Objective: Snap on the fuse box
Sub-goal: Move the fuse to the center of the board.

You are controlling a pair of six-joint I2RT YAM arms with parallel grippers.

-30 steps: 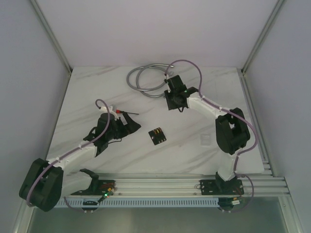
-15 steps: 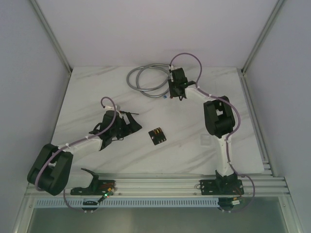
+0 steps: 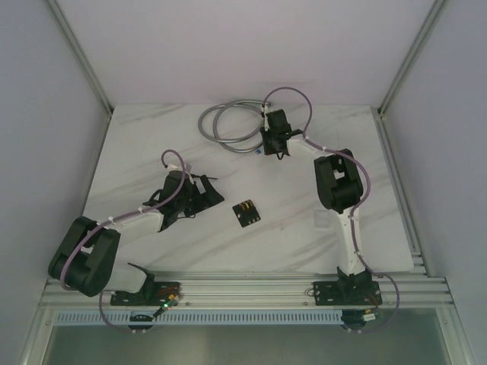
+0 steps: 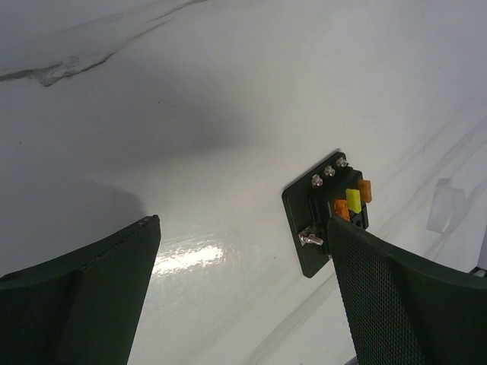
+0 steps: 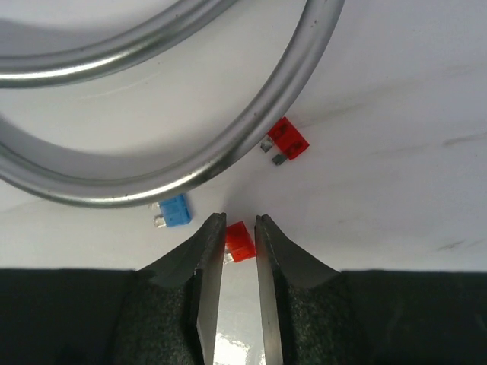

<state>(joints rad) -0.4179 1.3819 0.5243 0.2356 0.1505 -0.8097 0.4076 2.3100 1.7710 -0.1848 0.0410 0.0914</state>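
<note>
**Now the fuse box (image 3: 245, 211) lies in the middle of the desk (image 3: 152, 137), and no tool holds it**

The fuse box is black and lies flat, a bit closer to the near edge than to the far edge. Yellow and orange bits show in its top.

The left tool (image 4: 243, 228) is spread wide and grips nothing. It is just to the left of the fuse box and does not touch it. From the left wrist, one finger (image 4: 396, 304) hides a corner of the box.

The right tool (image 5: 240, 228) is up near the far edge, beside a grey cable (image 5: 251, 144) that lies in loops. Its fingers are very close together, with a small red fuse (image 5: 240, 242) between the tips. I cannot tell if they are squeezing it. A blue fuse (image 5: 175, 211) and a second red fuse (image 5: 288, 139) lie close by on the desk. A clear little piece (image 3: 322, 220) lies to the right of the fuse box.
</note>
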